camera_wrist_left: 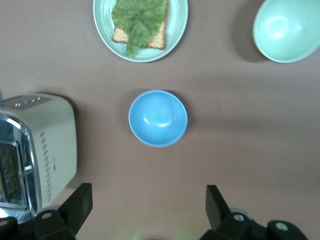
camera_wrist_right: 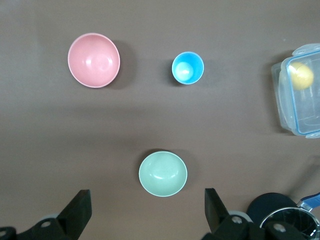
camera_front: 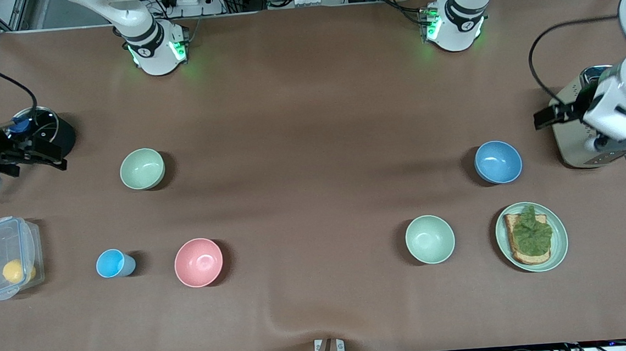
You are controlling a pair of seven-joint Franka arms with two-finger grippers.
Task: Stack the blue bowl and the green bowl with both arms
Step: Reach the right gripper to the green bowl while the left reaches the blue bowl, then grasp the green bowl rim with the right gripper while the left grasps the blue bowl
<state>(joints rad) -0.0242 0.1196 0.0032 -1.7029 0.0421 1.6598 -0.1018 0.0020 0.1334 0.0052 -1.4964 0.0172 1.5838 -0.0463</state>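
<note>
- blue bowl point(camera_front: 498, 161) near the table's left-arm end, beside the toaster point(camera_front: 582, 123)
- green bowl point(camera_front: 142, 168) toward right-arm end, farther from the camera than pink bowl point(camera_front: 198, 262)
- left gripper point(camera_wrist_left: 145, 212) spread above blue bowl; right gripper point(camera_wrist_right: 145, 212) spread above green bowl
- descend straight, pinch each rim squarely

table point(camera_front: 309, 115) | brown cloth | bowls, cup, plate, toaster, box, pot

The blue bowl point(camera_front: 498, 161), round, plain, medium blue, stands upright and empty at middle right of the front view. The green bowl point(camera_front: 142, 168), round, plain, dull sage, stands upright and empty at upper left of centre. The two lie well apart.
</note>
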